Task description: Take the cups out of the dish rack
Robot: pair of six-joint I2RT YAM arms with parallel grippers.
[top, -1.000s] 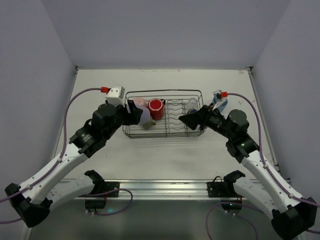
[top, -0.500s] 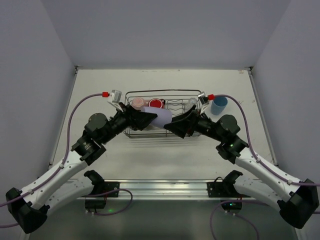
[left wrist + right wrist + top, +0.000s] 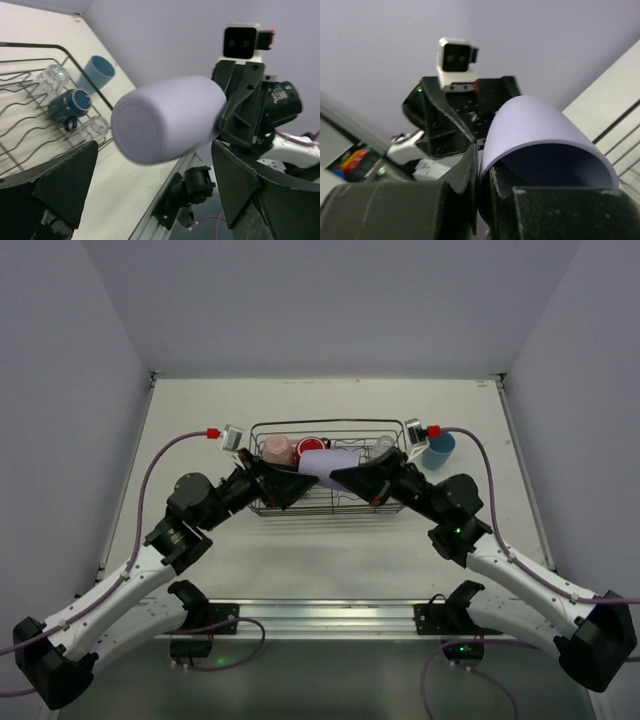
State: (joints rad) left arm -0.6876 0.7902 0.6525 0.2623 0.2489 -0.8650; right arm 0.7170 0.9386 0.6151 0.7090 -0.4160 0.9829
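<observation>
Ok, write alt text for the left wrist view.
A lavender tumbler hangs on its side, base toward the camera, clamped at its rim by the right gripper, between the open fingers of the left gripper. Behind, the dish rack holds a dark blue cup and clear glasses; a light-blue tumbler stands on the table beyond it.

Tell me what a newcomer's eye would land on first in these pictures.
A lavender plastic tumbler hangs on its side in mid-air above the dark wire dish rack, at the middle of the table. The right tool pinches its rim, while the left tool faces its base with jaws wide open, not touching it. A light-blue cup stands on the table just right of the rack.
</observation>
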